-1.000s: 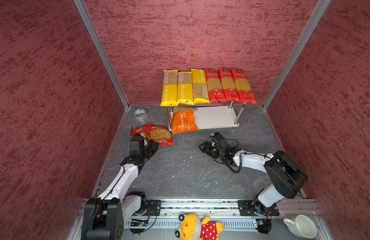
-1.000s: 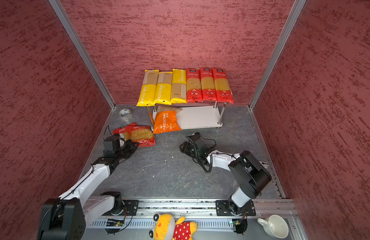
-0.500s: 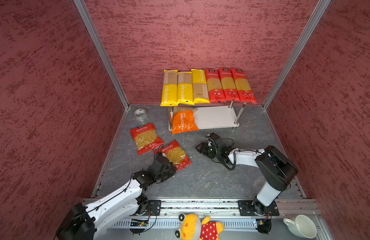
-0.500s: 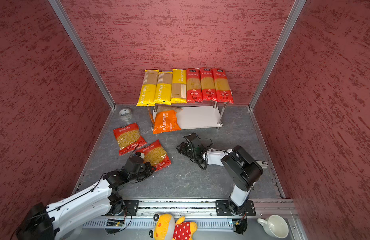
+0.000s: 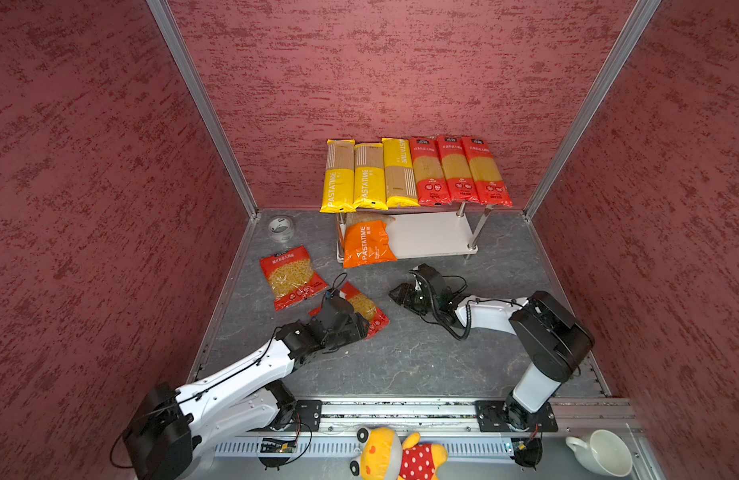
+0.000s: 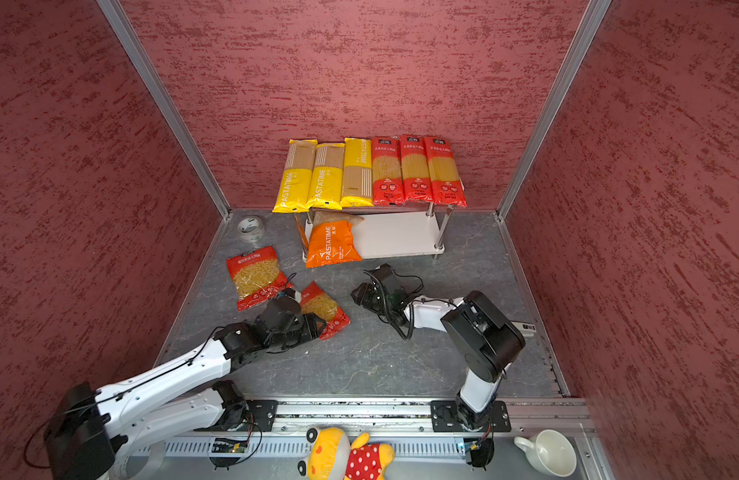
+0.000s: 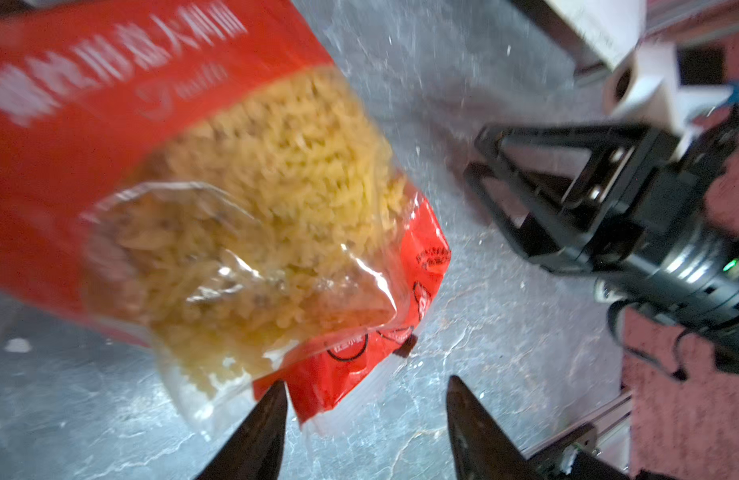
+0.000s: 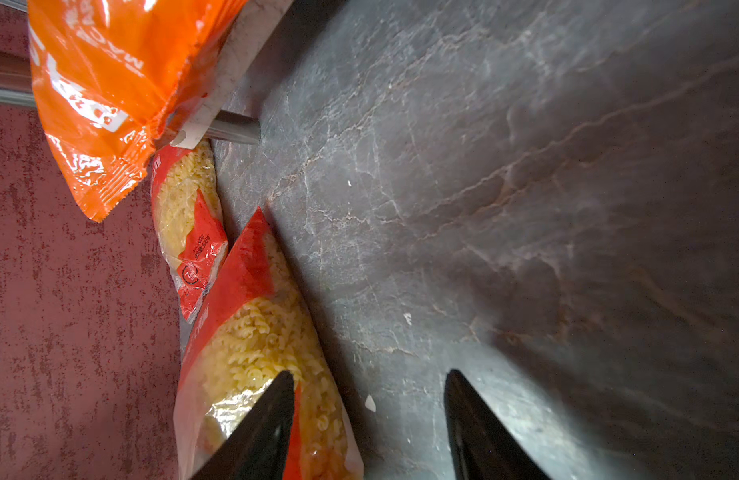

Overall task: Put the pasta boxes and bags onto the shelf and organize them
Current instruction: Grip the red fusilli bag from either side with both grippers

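Counter (image 5: 422,357): grey slab, shelf (image 5: 434,239) at back. Top board: three yellow spaghetti packs (image 5: 370,176), three red spaghetti packs (image 5: 457,170), side by side. Lower board: orange bag (image 5: 368,245) at left end, overhanging front edge. Far red bag (image 5: 291,276) flat on counter; near red bag (image 5: 370,309) close beside it. Left hand (image 7: 365,386) released, near bag's corner just beside one finger. Right hand (image 8: 370,376) released, nothing between fingers.

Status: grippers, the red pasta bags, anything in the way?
Left gripper open by near red bag; right gripper open, empty. That bag and far red bag on floor, unshelved. Orange bag occupies left end of lower board.
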### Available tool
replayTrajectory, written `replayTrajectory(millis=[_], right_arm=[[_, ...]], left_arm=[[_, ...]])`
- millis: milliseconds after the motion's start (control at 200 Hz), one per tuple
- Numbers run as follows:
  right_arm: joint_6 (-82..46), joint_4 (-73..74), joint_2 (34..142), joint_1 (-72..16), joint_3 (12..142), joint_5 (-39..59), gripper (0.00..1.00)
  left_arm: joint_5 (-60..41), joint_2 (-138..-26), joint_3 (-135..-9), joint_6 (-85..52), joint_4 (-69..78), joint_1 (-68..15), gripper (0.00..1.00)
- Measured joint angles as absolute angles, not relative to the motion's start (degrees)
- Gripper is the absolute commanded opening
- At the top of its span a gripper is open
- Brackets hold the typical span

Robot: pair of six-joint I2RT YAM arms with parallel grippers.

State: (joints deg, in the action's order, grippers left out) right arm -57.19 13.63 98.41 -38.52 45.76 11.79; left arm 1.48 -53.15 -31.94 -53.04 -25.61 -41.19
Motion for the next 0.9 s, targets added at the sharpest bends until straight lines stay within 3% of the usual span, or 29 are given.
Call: replayTrajectory(millis=[210,401,897], right_arm=[[-56.75,13.45,98.08,-38.76,45.76,12.8,0.6],[-54.22,10.66,98.43,-41.43,49.25,14.87,0.64],[-44.64,0.62,109.84,-47.46,65.17,17.08,0.65]], left_arm=[[-2.55,-46.09,-31.92,-47.79,-28.84,-23.62,0.7],[-8.1,-46.92,-31.68,-44.91,-29.58,-15.97,0.72],[-11.68,-50.72,-19.62,-52.51,-21.17,-21.69,0.69]])
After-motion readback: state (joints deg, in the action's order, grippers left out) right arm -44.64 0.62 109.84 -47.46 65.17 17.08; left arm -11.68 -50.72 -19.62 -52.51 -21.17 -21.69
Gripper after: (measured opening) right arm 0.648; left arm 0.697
